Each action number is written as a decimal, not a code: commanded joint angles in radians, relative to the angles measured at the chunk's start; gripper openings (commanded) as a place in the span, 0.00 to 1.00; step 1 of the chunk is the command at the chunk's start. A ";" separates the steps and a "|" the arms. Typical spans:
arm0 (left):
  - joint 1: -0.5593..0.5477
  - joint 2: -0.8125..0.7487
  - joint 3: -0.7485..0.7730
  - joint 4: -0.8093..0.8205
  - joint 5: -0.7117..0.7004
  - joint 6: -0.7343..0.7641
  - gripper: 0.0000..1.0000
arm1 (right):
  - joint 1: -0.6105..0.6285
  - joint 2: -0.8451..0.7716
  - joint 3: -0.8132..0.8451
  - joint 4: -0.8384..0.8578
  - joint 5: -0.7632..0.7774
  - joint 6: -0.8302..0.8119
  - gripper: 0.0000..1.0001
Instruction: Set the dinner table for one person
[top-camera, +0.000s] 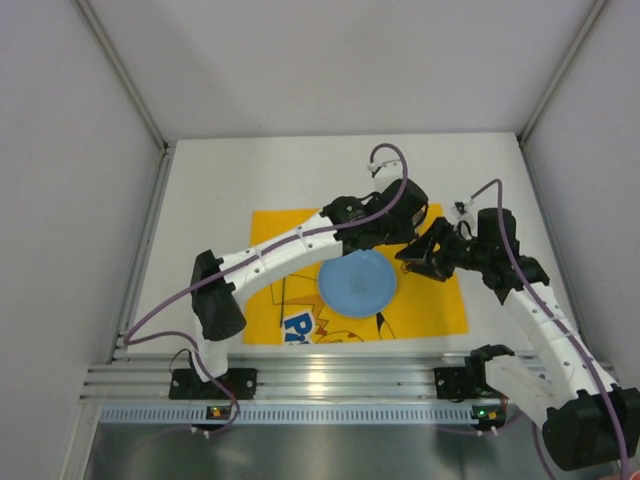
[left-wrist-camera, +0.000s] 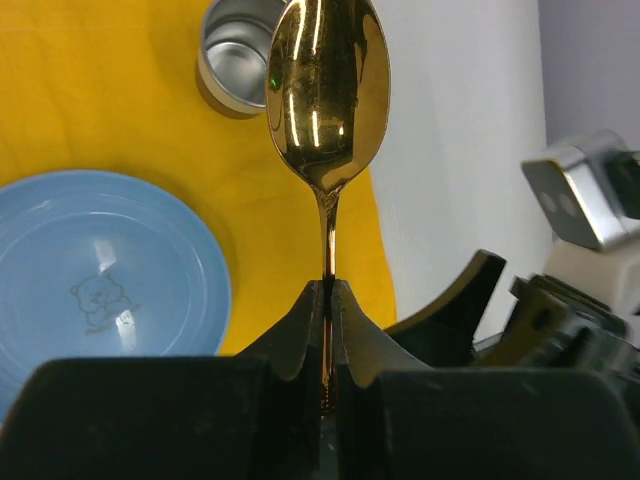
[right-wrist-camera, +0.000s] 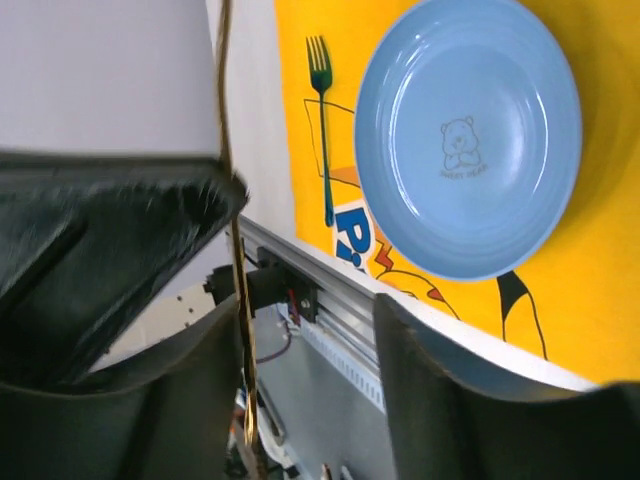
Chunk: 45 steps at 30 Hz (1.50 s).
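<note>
My left gripper (left-wrist-camera: 328, 290) is shut on the thin handle of a gold spoon (left-wrist-camera: 328, 90) and holds it above the yellow placemat (left-wrist-camera: 100, 90). In the top view it (top-camera: 403, 212) hangs over the mat's far right part. My right gripper (right-wrist-camera: 310, 390) is open. The spoon's handle (right-wrist-camera: 236, 250) runs down between its jaws, close along the left finger. In the top view this gripper (top-camera: 422, 256) sits right beside the left one. A blue plate (top-camera: 357, 283) lies on the mat on the white dinner table (top-camera: 230, 190). A dark fork (right-wrist-camera: 322, 130) lies on the mat beside the plate (right-wrist-camera: 470, 130).
A small open metal cup (left-wrist-camera: 235, 55) stands on the mat beyond the plate (left-wrist-camera: 100, 270). The ribbed aluminium rail (top-camera: 320, 380) runs along the near edge. Grey walls close in the table on the left, the right and the back.
</note>
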 joint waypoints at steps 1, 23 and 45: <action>-0.039 -0.030 0.051 -0.006 -0.058 -0.038 0.00 | 0.014 -0.032 -0.013 0.061 0.009 0.010 0.51; -0.065 -0.215 -0.237 -0.209 -0.107 0.019 0.68 | -0.004 0.112 -0.100 -0.241 0.174 -0.246 0.00; 0.072 -0.422 -0.485 -0.150 -0.158 0.024 0.65 | -0.004 0.476 -0.076 -0.083 0.253 -0.329 0.09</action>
